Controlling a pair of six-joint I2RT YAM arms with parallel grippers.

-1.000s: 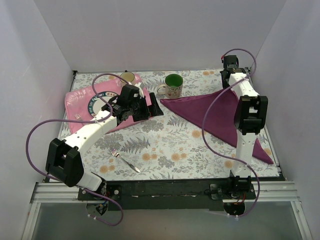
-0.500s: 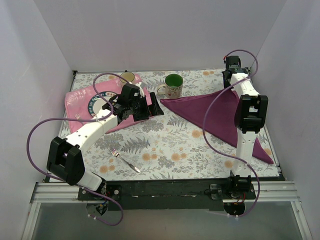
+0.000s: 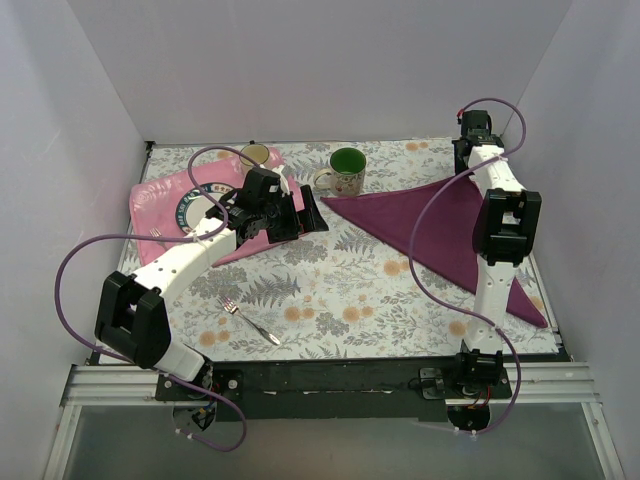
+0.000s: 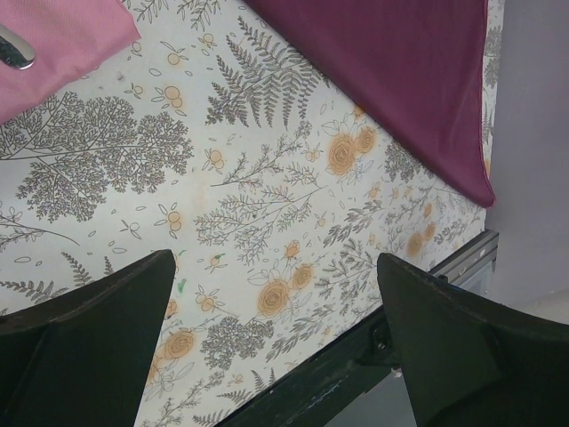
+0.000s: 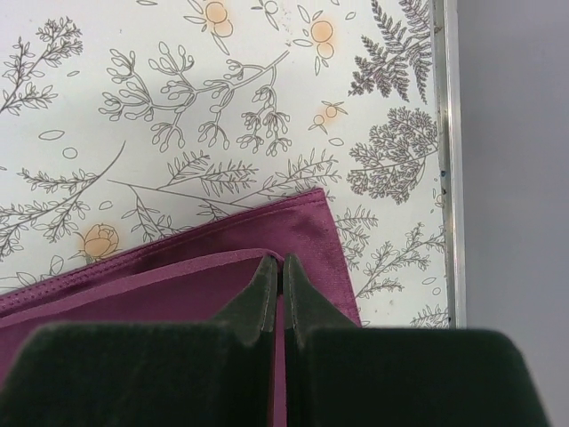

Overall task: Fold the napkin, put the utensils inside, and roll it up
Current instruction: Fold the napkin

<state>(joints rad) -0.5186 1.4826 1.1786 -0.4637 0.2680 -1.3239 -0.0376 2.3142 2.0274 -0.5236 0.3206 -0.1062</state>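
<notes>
Far to the left of the green mug, a silver utensil, I think a fork, lies on the pink mat; only a small part of it shows. Another fork lies left of the mug too, but nearer to the arm bases, flat on the flowered tablecloth. Just left of the mug, the left gripper hovers with its jaws wide apart and holds nothing.

Right of the mug lies the napkin, folded into a triangle. At its far corner, right of the mug, the right gripper has its fingers pressed together. It seems to pinch the upper layer, though I cannot be sure that cloth is between them.

The risks, as I judge them:
- The cloth is thin and shiny, so a pull may let it slip out.
- A pull may also drag both layers and open the fold.
- Both utensils are well apart from the napkin and lie flat, so a grasp may miss.
- The left arm may knock the mug.
</notes>
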